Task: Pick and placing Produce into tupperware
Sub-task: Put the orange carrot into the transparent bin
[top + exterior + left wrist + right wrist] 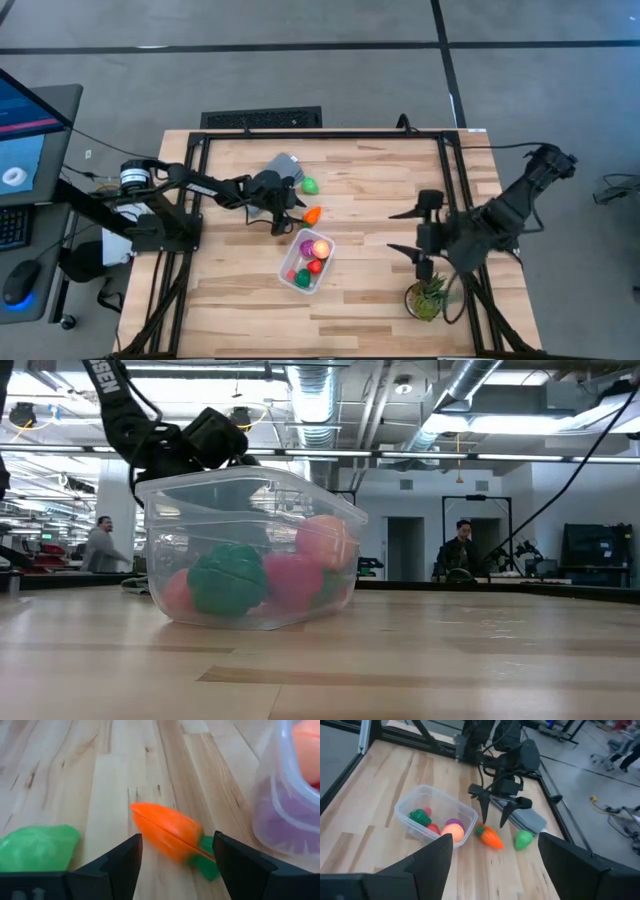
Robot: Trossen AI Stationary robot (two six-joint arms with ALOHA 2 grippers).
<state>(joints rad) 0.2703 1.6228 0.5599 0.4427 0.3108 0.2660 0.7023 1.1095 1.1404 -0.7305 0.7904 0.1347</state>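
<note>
The orange carrot [167, 831] with its green top lies on its side on the table, close to the tupperware [290, 277]. My left gripper [290, 213] hovers open just above the carrot, one finger on each side of it, touching nothing. A light green piece [310, 185] lies on the wood past the carrot. The clear tupperware [250, 490] stands on the table holding a purple piece, a yellow-orange ball [321, 247], red pieces and a dark green piece [226, 580]. My right gripper [400, 232] waits open to the right of the tupperware, above the table.
A folded grey cloth [285, 164] lies by the far edge, behind the left gripper. A spiky green potted plant [428, 298] stands near the table's near right corner, below the right arm. Bare wood stretches left of the tupperware. People sit in the room beyond.
</note>
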